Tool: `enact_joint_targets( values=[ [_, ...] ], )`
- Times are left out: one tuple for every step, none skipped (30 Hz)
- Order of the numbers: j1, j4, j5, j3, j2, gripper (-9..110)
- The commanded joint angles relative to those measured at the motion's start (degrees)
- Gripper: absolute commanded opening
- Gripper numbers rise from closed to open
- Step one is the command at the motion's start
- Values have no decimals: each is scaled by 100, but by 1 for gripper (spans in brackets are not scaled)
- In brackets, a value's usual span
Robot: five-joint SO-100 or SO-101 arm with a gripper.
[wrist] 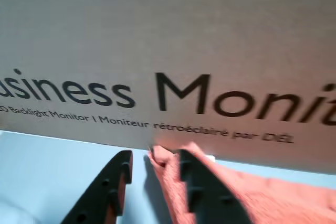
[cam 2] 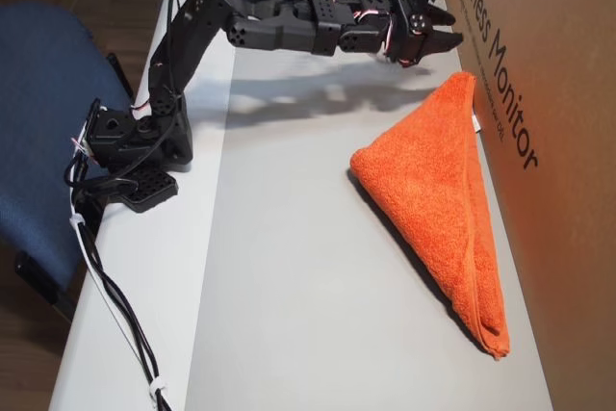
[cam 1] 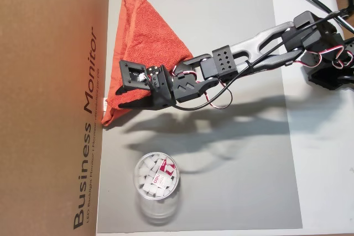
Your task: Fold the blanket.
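Blanket material: the orange-red terry-cloth blanket [cam 2: 438, 204] is showing a looped, fuzzy pile with stitched hems.
Blanket shape: it is lying folded into a triangle, with a thick rounded fold at its outer corner.
Blanket axis: its long edge is running alongside the brown cardboard monitor box [cam 1: 50, 103], touching or just beside it.
Blanket tag: a small white tag [cam 1: 104, 102] is sticking out at the box-side edge.
Surface: the blanket is resting on a smooth grey mat [cam 2: 289, 295] covering the white desk [cam 2: 135, 334].
End effector: the black plastic end effector [wrist: 152, 182] is hovering near the box over one blanket tip, jaws narrowly parted, gripping nothing; one finger is overlapping the cloth.
Cup: a clear plastic cup [cam 1: 156, 179] of white pieces is standing on the mat, apart from the blanket.
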Motion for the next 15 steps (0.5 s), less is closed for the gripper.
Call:
enact_joint_targets(
  values=[
    [88, 325, -70, 246, 1020, 0],
    [97, 422, -70, 404, 1187, 0],
    [141, 519, -79, 545, 1345, 0],
    [176, 624, -114, 694, 1494, 0],
    [211, 738, -158, 835, 1644, 0],
    [220, 861, -202, 967, 1802, 0],
    [237, 1002, -229, 1081, 1960, 0],
    [290, 1143, -237, 1195, 2118, 0],
    [316, 1283, -255, 1292, 2268, 0],
    [343, 1433, -237, 1397, 2417, 0],
    [352, 1591, -202, 1494, 2558, 0],
    [404, 1758, -193, 1591, 2707, 0],
    [466, 1934, -193, 1679, 2848, 0],
    [510, 2118, -185, 1758, 2979, 0],
    [554, 2303, -176, 1846, 3103, 0]
  ],
)
